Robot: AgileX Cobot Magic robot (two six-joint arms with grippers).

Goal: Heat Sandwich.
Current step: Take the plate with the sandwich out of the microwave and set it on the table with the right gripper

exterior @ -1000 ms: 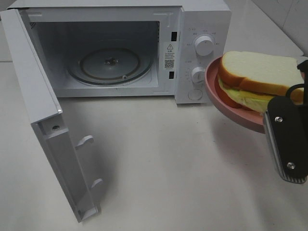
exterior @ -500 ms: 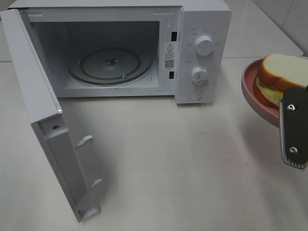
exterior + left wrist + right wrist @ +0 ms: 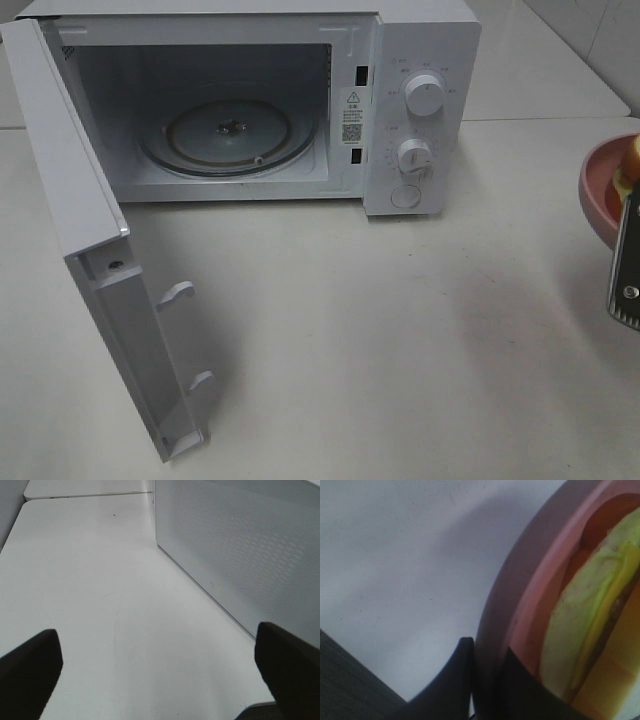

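**A:** Where was the sandwich [image 3: 590, 630] found?

**B:** It was seen at about three o'clock in the high view, cut off by the frame's edge, where only a sliver of it showed above the rim of the pink plate [image 3: 598, 195]. In the right wrist view its lettuce and yellow filling were made out, with the sandwich lying on the plate.

**A:** And how was the plate held?

**B:** Its rim was pinched by the right gripper [image 3: 487, 665], one dark finger on the outside of the rim and the other on the inside, the jaws pressed nearly together on it. The plate was tilted and held clear of the white table [image 3: 400, 340].

**A:** What was noted of the left gripper [image 3: 160, 665]?

**B:** Its fingers [image 3: 30, 670] were spread wide, with nothing between them. It was shown over the table, beside a perforated white panel [image 3: 240, 545]. It was not seen in the high view.

**A:** And the microwave [image 3: 420, 60]?

**B:** It was placed at about eleven o'clock, well apart from the plate. Its door [image 3: 90, 250] was swung open toward nine o'clock, and the glass turntable [image 3: 225, 135] inside was left bare. Two knobs [image 3: 424, 95] were seen on its control panel, one above the other.
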